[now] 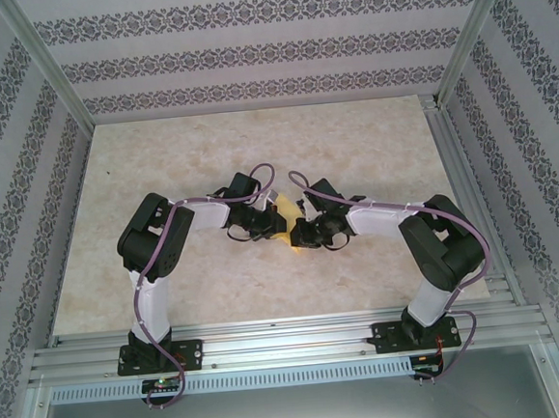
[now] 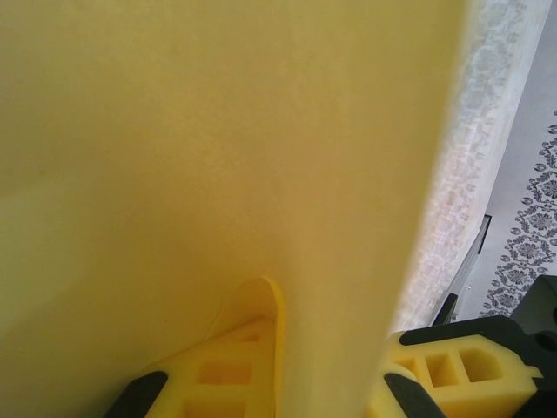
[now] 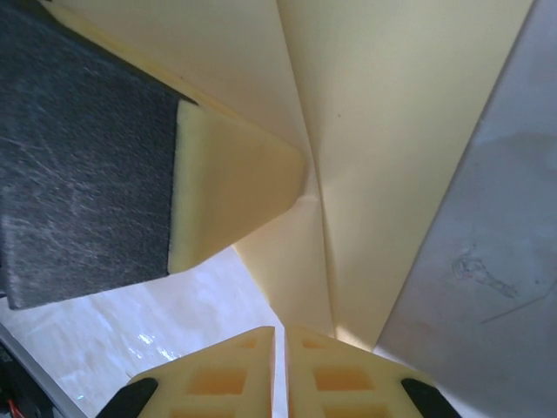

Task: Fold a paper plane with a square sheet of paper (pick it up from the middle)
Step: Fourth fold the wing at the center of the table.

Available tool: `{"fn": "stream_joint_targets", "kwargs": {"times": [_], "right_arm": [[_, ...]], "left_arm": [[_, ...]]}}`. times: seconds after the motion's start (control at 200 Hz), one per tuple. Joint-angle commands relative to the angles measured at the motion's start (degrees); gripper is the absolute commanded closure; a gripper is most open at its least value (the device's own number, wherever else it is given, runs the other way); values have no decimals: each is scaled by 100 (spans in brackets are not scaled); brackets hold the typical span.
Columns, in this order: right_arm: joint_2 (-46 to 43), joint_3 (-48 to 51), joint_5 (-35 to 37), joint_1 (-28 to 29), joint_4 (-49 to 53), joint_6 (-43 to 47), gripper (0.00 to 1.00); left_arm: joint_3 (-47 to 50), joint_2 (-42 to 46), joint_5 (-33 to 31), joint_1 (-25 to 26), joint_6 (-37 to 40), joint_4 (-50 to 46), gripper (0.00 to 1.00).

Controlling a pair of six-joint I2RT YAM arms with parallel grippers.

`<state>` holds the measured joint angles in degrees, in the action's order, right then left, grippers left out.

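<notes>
The creased pale-yellow sheet of paper [image 1: 282, 210] [image 3: 392, 131] is held up above the middle of the marbled counter [image 1: 255, 143], between the two arms. The left claw [image 1: 266, 224] is closed on it, one foam pad [image 3: 235, 192] pressed flat against a fold. The right claw [image 3: 280, 335] is closed to a thin slit at the sheet's lower corner; whether it pinches the paper cannot be told.

Overhead; wrist close-ups, perhaps sharing paper [image 3: 383, 131]
</notes>
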<state>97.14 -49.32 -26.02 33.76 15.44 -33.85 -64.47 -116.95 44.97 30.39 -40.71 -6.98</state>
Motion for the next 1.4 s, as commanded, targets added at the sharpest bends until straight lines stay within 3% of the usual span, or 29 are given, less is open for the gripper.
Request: {"fn": "stream_joint_targets", "kwargs": {"times": [0.0,0.17,0.639,1.394], "right_arm": [[70,-199,-96,34,27,103,88],[-75,-362,-138,-9,39,55,88],[542,-290,-281,-55,-215,-81,88],[274,105,363,30,899,444,90]], "left_arm": [[-31,-160,-57,-50,161,-304,91],[-31,-152,-40,-51,204,-322,92],[-81,-144,-40,-48,206,-357,93],[-133,-171,-61,-47,252,-444,92]]}}
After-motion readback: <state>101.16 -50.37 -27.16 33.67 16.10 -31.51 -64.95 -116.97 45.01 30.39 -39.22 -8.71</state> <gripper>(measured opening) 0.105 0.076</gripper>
